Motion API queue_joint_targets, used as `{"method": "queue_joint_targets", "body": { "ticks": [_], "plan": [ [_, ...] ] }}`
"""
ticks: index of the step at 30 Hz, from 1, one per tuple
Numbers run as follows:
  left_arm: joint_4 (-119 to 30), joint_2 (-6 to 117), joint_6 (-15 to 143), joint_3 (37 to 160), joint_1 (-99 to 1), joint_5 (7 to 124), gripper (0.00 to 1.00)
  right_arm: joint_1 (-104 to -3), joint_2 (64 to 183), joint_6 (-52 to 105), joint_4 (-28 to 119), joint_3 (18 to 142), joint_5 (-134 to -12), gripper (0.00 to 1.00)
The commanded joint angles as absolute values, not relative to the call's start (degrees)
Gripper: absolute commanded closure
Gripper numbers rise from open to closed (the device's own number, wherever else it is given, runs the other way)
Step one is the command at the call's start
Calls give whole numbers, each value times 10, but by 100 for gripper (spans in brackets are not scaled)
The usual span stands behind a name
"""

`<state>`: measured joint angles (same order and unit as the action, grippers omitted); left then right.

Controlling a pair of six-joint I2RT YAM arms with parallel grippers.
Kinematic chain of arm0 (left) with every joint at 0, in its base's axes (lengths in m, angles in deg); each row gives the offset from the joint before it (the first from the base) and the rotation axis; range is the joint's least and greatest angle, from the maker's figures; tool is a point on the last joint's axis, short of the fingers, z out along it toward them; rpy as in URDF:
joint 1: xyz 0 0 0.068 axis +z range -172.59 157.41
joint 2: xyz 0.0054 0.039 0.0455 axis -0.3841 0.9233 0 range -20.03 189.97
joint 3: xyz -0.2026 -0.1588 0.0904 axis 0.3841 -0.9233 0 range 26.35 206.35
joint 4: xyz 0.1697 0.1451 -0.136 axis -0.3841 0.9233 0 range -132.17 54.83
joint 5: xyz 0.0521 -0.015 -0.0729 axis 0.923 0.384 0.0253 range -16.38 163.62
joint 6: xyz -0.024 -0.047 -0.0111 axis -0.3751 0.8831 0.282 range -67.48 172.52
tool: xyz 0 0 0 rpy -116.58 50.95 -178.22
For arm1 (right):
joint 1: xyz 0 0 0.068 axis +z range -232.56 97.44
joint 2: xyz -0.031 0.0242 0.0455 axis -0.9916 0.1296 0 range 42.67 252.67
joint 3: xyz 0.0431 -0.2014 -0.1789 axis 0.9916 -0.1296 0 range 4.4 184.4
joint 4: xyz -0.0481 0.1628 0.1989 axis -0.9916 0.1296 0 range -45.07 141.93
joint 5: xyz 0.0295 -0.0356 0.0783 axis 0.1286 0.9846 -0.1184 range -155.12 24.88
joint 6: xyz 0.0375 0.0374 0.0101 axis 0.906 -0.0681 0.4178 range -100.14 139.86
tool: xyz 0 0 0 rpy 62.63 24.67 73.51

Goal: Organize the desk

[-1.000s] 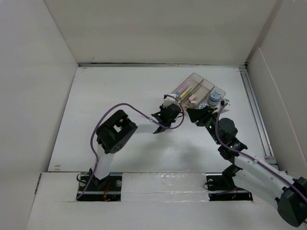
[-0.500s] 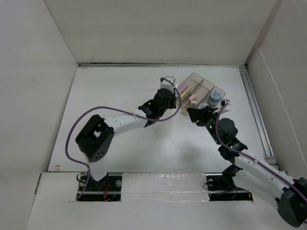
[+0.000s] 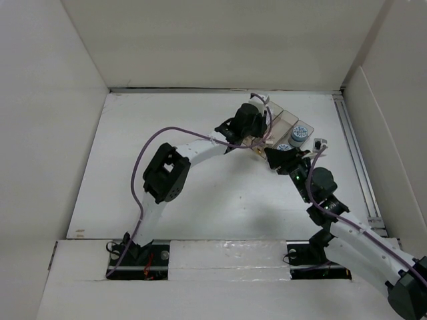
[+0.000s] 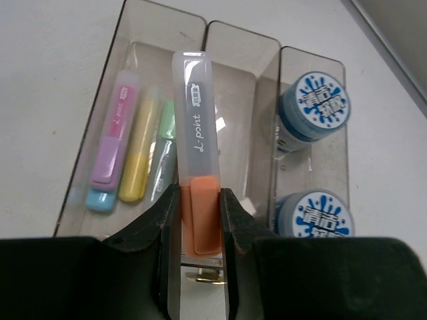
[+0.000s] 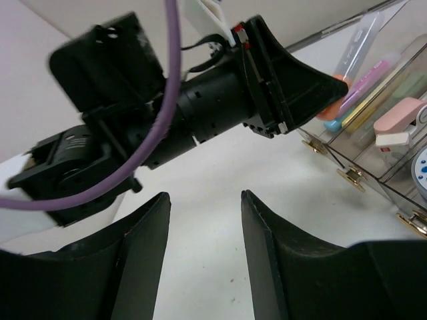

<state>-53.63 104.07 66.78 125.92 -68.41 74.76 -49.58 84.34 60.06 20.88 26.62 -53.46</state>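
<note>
The white desk (image 3: 167,133) carries a clear three-compartment tray (image 3: 288,120) at the back right. My left gripper (image 4: 200,207) is shut on an orange highlighter with a clear cap (image 4: 198,133) and holds it above the tray (image 4: 230,40), over the wall between the left and middle compartments. Pink (image 4: 113,140), yellow (image 4: 138,160) and green (image 4: 163,147) highlighters lie in the left compartment. My right gripper (image 5: 203,200) is open and empty, high over the desk (image 5: 220,267) just in front of the tray (image 5: 347,157), facing the left gripper (image 5: 313,87).
Two round blue-capped bottles (image 4: 313,107) stand in the tray's right compartment. A pink and white item (image 5: 399,120) lies in the middle one. White wall panels enclose the desk on three sides. A metal rail (image 3: 353,153) runs along the right edge.
My left arm has swung from in front of the tray toward the back right and now holds the orange highlighter over the tray. My right gripper has shifted slightly.
</note>
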Motion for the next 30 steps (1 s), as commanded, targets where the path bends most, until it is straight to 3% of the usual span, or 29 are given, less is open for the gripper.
{"method": "queue_joint_targets", "body": {
  "ticks": [1,11,19,23,24,27,30],
  "plan": [
    [-531,1044,681,1304,-647,694,100,-495,830,605,189,265,-523,48],
    [-474,1113,651,1384,-642,686,95,-495,833,608,181,258,-519,48],
    [-463,1115,638,1382,-642,731,77,-495,851,606,178,262,-522,48],
    [-455,1099,639,1378,-642,731,61,-495,859,607,174,260,-517,48],
    [-466,1082,640,1361,-642,731,49,-495,862,607,174,263,-515,48],
    [-491,1037,645,1313,-642,754,30,-495,858,606,177,262,-519,48],
    [-508,987,658,1276,-642,749,26,-495,858,608,175,261,-510,48]
  ]
}}
